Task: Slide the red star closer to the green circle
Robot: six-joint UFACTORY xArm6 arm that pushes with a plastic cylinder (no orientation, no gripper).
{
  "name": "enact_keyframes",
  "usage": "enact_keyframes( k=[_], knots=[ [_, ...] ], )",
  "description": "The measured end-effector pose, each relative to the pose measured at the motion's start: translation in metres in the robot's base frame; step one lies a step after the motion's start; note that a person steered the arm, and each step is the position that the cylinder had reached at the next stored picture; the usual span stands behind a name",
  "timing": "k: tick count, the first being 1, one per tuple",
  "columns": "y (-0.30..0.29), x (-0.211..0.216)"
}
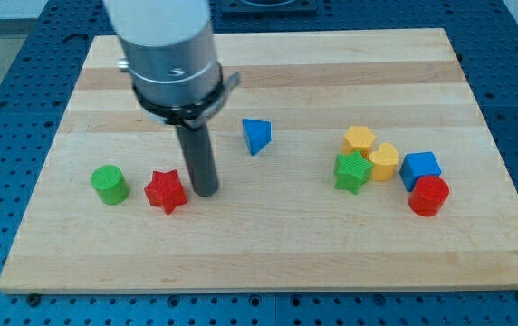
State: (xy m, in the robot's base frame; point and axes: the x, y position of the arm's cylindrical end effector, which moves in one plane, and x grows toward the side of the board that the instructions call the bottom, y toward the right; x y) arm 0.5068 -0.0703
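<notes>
The red star [166,191] lies on the wooden board at the view's lower left. The green circle [110,184] stands just to its left, a small gap between them. My tip [206,191] is down on the board right beside the star's right side, close to or touching it. The rod rises from there to the grey arm at the view's top left.
A blue triangle [256,136] lies right of the rod, toward the view's middle. A cluster sits at the view's right: a yellow hexagon [359,139], a yellow block [385,161], a green star [352,171], a blue cube [420,168], a red cylinder [428,196].
</notes>
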Motion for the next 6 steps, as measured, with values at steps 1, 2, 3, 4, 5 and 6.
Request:
enact_keyframes(
  k=[1,2,3,4,5,6],
  knots=[
    [0.011,0.017],
    [0.008,0.031],
    [-0.006,0.036],
    [-0.019,0.033],
    [-0.033,0.024],
    [-0.049,0.017]
  ],
)
